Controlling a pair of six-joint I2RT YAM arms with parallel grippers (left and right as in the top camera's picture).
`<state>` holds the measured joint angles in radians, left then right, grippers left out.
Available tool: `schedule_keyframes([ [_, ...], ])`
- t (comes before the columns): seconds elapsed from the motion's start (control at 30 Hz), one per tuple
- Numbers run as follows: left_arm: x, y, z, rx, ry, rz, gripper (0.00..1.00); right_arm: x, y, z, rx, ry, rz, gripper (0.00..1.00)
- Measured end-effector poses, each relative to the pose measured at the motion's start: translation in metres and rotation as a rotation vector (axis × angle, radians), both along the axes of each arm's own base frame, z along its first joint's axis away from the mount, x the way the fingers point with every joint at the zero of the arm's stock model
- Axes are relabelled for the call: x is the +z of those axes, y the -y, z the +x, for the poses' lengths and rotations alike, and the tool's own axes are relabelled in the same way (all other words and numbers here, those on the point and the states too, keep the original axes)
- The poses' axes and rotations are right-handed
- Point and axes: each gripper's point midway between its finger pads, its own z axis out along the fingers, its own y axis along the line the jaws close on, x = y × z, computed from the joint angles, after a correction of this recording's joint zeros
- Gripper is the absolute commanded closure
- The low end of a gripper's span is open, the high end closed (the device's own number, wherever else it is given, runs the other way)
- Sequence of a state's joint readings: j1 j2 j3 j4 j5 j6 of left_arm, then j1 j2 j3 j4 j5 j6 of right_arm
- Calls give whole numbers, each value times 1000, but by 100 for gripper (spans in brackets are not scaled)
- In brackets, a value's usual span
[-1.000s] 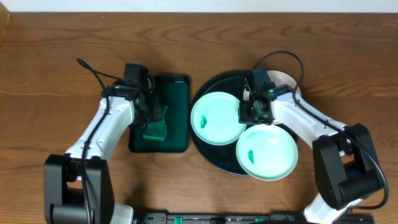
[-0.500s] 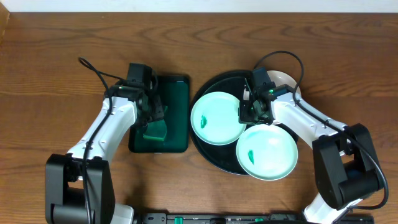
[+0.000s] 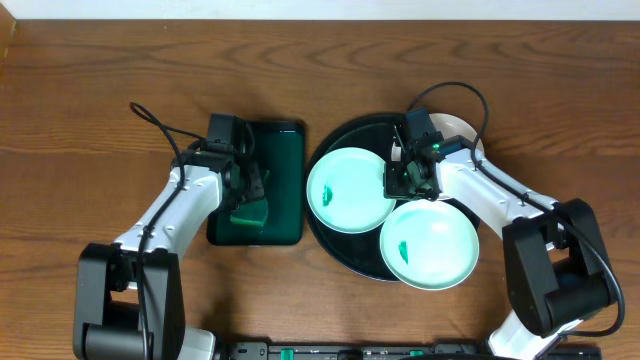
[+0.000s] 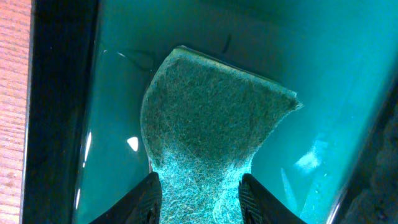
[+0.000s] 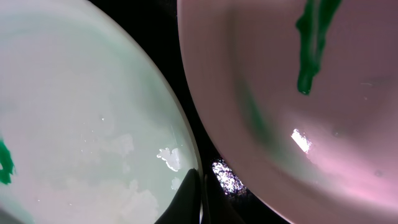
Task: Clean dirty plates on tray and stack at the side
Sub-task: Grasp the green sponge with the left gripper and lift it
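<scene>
— Status, left side?
— My left gripper (image 4: pixel 199 182) is part open above the green scouring pad (image 4: pixel 211 118), which spreads ahead of my fingers in the green tray (image 4: pixel 336 74).
— Right side?
— My right gripper (image 5: pixel 200 193) is closed, tips at the rim of one dirty plate (image 5: pixel 81 124) to their left. A second plate (image 5: pixel 298 137) lies just right, both on the black tray (image 5: pixel 186 81).

A dark green rectangular tray (image 3: pixel 285 190) sits on the brown wooden counter (image 3: pixel 90 110) — in it lies a green fibrous scouring pad (image 4: pixel 211 118), broad at one end, narrowed at the other.
</scene>
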<state>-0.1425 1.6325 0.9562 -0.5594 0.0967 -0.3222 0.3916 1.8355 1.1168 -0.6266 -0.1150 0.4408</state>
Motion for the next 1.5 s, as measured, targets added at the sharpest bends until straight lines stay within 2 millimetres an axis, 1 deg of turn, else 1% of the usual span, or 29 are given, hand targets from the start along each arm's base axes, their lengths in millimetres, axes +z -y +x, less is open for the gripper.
schedule_keyframes([
  [0.53,1,1,4,0,19,-3,58,0,0,0,0,0,0,99],
  [0.77,-9,0,-1,-4,17,-1,58,0,0,0,0,0,0,99],
  [1.0,-9,0,0,-5,23,-2,58,0,0,0,0,0,0,99],
  [1.3,-9,10,2,-42,42,24,57,0,0,0,0,0,0,99],
  [1.5,-8,7,4,-40,54,51,54,0,0,0,0,0,0,99],
])
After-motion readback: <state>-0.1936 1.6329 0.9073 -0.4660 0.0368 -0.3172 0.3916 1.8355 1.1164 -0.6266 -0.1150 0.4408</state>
